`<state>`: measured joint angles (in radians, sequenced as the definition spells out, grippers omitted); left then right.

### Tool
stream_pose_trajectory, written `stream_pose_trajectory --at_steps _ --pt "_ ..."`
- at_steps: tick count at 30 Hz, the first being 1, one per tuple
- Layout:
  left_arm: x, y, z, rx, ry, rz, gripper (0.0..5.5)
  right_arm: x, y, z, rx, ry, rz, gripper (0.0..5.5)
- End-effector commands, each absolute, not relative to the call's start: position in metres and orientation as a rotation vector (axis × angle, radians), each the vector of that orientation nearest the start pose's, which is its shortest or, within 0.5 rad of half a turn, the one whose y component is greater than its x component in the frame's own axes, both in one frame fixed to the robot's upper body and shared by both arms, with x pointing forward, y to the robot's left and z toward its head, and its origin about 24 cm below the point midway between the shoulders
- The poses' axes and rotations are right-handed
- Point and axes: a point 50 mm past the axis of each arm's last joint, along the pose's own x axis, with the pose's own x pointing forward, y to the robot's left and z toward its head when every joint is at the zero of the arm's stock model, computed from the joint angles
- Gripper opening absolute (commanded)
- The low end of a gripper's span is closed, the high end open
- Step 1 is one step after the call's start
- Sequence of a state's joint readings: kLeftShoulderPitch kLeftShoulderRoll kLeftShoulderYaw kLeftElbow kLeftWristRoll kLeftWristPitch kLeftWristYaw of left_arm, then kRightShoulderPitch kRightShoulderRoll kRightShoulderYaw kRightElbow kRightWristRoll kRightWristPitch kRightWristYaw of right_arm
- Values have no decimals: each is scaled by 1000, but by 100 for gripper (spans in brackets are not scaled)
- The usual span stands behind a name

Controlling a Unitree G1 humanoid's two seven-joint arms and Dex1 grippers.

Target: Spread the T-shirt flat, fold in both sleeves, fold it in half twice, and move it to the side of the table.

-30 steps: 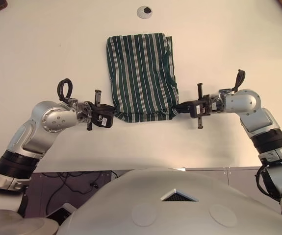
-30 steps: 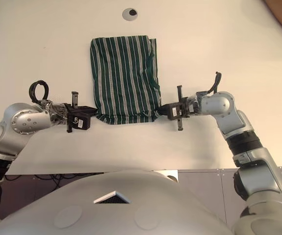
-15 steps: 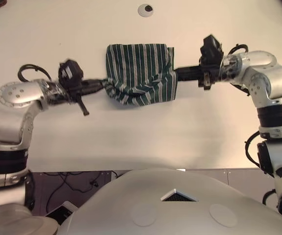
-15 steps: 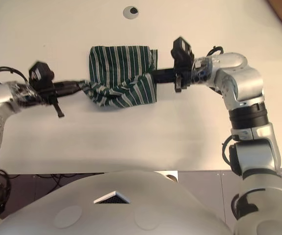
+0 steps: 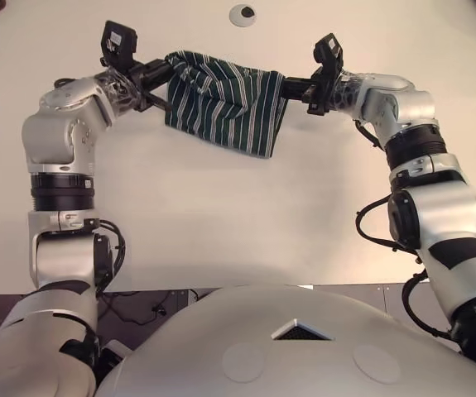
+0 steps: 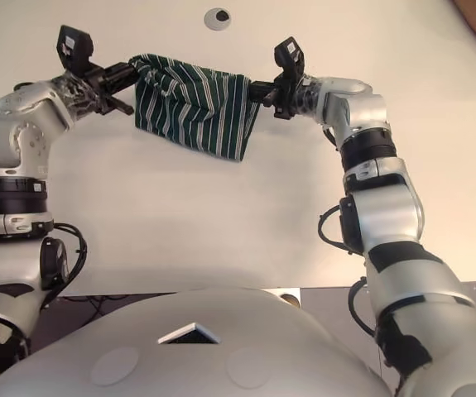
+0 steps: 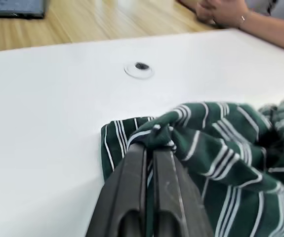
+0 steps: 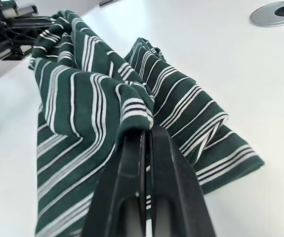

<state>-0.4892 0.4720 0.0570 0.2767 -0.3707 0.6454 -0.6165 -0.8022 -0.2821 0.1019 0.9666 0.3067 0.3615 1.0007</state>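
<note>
**Striped shirt pinched at two corners and held between both claws over a white table**

A dark green shirt [image 5: 225, 99] with thin white stripes, already folded into a smaller bundle, stretches between the robot's two claws.

The left claw [image 5: 165, 68] has its two black fingers pressed tight together on one bunched corner of the cloth. From those fingertips the shirt spreads away toward the other claw. In the left wrist view the cloth rises in a crumpled hump just past the fingertips, and a flat flap of it hangs down just beside them.

The right claw [image 5: 285, 83] is clamped in the same way on the opposite corner, with a fold of striped fabric caught between its narrow fingers. In the right wrist view the shirt fans out from the fingertips in loose folds, and its far layer lies on the table surface.

Between the two claws the held edge of the shirt runs nearly straight. The rest of the cloth drapes from that edge toward the robot, reaching farther on the right claw's side.

A round grey grommet [image 5: 242, 14] sits in the table beyond the shirt, roughly midway between the claws and apart from the cloth.
</note>
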Motion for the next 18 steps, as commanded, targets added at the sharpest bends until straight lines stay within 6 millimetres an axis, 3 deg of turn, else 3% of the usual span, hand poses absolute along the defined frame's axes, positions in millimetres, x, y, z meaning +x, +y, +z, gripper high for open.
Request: stream_pose_trajectory --at_steps 1,7,10,15,18 --pt "344 212 95 -117 382 -486 0 365 -143 66 198 491 897 2" --pt "373 202 73 -157 408 -352 0 367 -149 48 123 571 725 2" --pt "375 197 60 -133 415 -315 47 363 -153 38 93 608 702 46" --pt "372 217 53 -135 345 -176 67 362 -161 34 118 600 631 114" --pt "365 240 59 -141 234 -98 67 373 -181 49 155 455 465 114"
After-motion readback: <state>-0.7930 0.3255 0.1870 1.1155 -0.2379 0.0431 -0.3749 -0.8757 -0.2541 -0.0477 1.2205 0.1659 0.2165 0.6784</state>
